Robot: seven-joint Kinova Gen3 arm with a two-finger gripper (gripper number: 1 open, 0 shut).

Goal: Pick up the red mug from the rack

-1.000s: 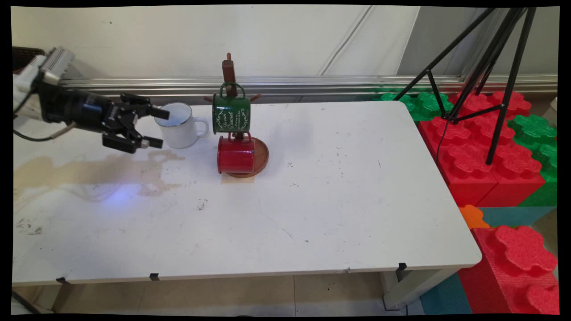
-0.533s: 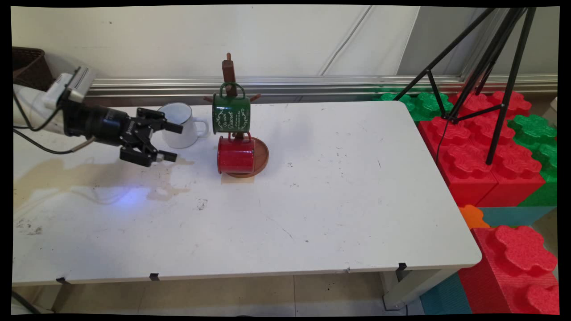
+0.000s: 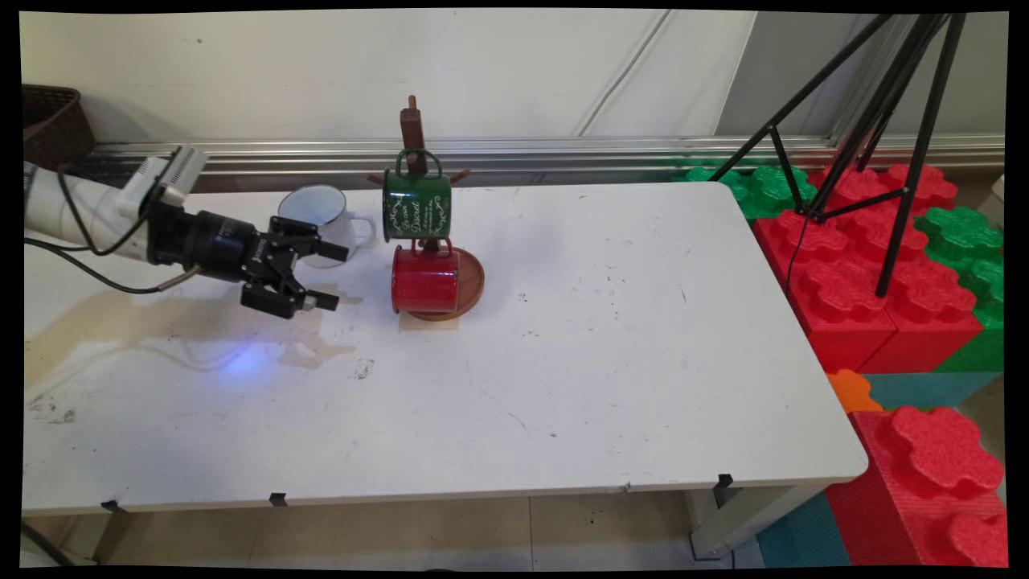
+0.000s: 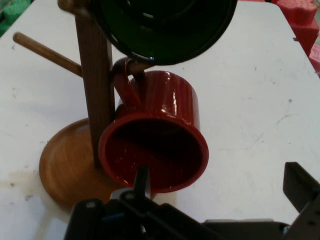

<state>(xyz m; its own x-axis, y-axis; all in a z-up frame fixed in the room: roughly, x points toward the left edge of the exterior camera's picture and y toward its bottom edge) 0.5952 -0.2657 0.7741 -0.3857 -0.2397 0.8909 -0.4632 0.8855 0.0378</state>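
Two mugs, green mug [image 3: 416, 205] and red mug [image 3: 424, 280], are being kept hung on the wooden rack [image 3: 413, 129], while nothing is being gripped by the spread-fingered gripper [image 3: 331, 276] beside the white mug [image 3: 315, 218].

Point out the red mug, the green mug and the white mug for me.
red mug [image 3: 424, 281]: main view, on its side wall.
green mug [image 3: 416, 207]: main view, on its lettered side.
white mug [image 3: 328, 219]: main view, on its outer wall behind the gripper.

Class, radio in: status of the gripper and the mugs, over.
Gripper open, empty, facing red mug. Red and green mug hang on rack. White mug stands behind fingers.
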